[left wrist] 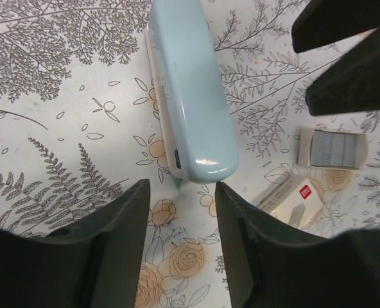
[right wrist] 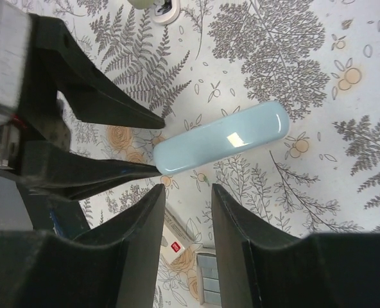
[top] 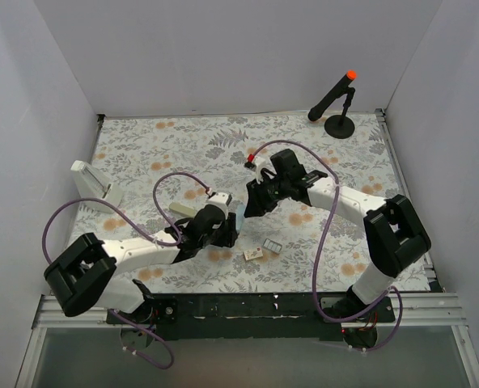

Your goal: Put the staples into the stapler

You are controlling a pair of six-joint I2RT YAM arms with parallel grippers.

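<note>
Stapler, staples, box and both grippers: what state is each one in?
stapler: closed, lying flat, not held.
box: lying flat, not held.
staples: lying outside the box, not held.
left gripper: open, empty.
right gripper: open, empty.

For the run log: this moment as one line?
left gripper: open, at stapler end | right gripper: open, empty | stapler: shut, lying flat | staples: in tray, untouched

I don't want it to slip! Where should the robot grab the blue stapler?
Probably grip the blue stapler round its middle, from above, one finger on each long side: it lies flat, long and slim, and its rounded ends could slip.
</note>
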